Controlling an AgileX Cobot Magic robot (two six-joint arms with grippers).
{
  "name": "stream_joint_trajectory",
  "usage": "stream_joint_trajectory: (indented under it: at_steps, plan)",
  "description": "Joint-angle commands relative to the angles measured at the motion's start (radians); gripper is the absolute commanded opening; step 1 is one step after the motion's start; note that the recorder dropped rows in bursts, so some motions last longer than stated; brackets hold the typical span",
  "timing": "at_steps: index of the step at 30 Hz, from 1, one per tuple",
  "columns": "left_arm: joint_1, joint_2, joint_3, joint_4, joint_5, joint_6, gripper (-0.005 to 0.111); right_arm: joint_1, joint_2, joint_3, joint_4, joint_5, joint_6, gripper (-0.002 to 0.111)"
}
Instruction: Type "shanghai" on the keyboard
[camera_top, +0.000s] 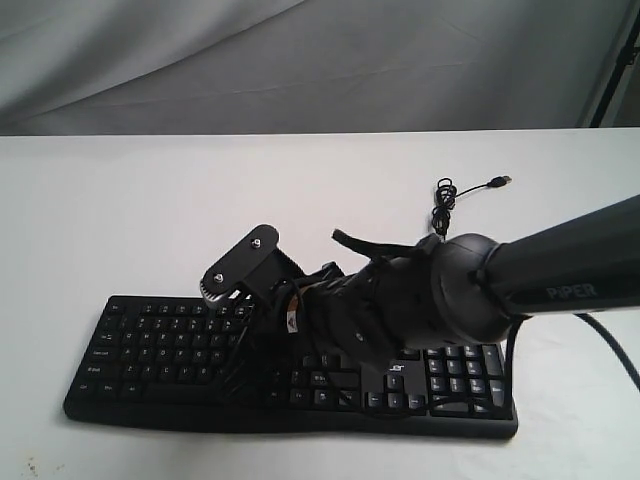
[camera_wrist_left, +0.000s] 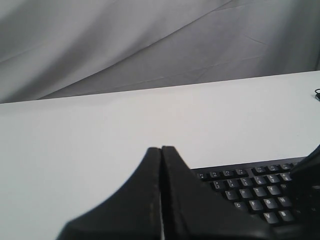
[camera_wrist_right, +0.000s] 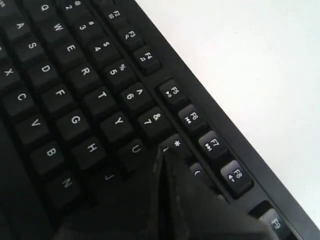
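Middle of keyboard (camera_top: 160, 340) partly hidden behind right arm (camera_top: 560, 265) in exterior view; the letter block at left, the number pad at right and some keys below the arm exposed. There, right gripper (camera_wrist_right: 162, 159) hard to separate from the black keys. In right wrist view, fingers pressed together, tip over the keys between U and 8, neighbouring keys covered by the fingers. Contact with a key: not determinable. In left wrist view, left gripper (camera_wrist_left: 161, 156) likewise pressed together, seen against white bench, one keyboard corner beside it cut off at the frame edge.

Keyboard flat on white bench (camera_top: 150, 220), lengthwise across the near side. Thin black cable (camera_top: 445, 200) loosely coiled on the bench behind the keyboard's right end, plug lying free. Grey cloth (camera_top: 300, 60) behind the bench. Dark pole (camera_top: 612, 70) cut off at upper right.
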Motion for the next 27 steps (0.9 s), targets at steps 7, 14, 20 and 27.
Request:
stream_joint_trajectory:
  at_steps: [7,14,20,27]
  plan:
    - [-0.004,-0.003,0.004,0.001,-0.005,-0.003,0.0,-0.002,-0.184,0.103,-0.042,-0.019,-0.006,0.0]
    - [-0.004,-0.003,0.004,0.001,-0.005,-0.003,0.0,-0.002,-0.413,0.313,-0.045,-0.024,-0.006,0.0]
    - [-0.004,-0.003,0.004,0.001,-0.005,-0.003,0.0,-0.002,-0.626,0.504,-0.045,-0.108,-0.006,0.0]
    - [-0.004,-0.003,0.004,0.001,-0.005,-0.003,0.0,-0.002,-0.905,0.69,-0.045,-0.115,-0.006,0.0]
